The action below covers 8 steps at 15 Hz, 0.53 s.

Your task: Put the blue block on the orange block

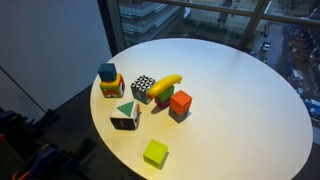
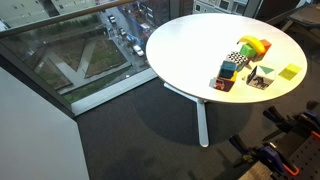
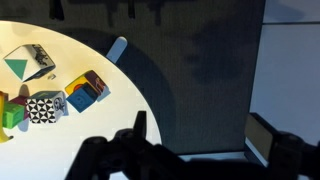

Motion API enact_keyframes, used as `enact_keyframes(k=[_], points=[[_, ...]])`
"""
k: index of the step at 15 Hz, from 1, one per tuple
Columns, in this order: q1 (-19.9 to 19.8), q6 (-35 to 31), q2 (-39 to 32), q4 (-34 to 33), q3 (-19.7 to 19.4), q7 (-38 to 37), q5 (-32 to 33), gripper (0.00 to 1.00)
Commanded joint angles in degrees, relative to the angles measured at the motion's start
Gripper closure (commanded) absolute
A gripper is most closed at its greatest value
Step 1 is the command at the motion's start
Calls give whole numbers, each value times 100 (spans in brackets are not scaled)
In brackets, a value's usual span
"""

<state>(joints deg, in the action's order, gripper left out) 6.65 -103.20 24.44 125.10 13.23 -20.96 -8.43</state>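
Desk (image 1: 235, 90) layout in an exterior view: 1 cluster, left of centre. Far left, the blue block (image 1: 106, 71) sits on top of another cube (image 1: 111, 88). Right of that stack is a 2nd cube (image 1: 143, 88), with the banana (image 1: 167, 83) just to the right of it. The orange block (image 1: 180, 101) ends the row on the right. A 3rd cube (image 1: 125, 115) sits in front of the row, and 1 lone block (image 1: 155, 152) is well apart by the near edge.

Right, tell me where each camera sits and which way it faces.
Exterior view: high over the round table, looking down toward the windows; no arm clearly shows.
Exterior view: farther back and lower, facing the table across dark carpet; no arm clearly shows.
Wrist view: above the table edge, looking down; gripper at bottom.
Both exterior views share the banana; the wrist view shares the blue block.
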Motion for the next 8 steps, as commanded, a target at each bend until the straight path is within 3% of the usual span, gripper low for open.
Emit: enact_keyframes(k=[1,8], points=[[-78,-121,194,223,-181,148,56,0],[-302,-669,320,665,-468,436,302,0]])
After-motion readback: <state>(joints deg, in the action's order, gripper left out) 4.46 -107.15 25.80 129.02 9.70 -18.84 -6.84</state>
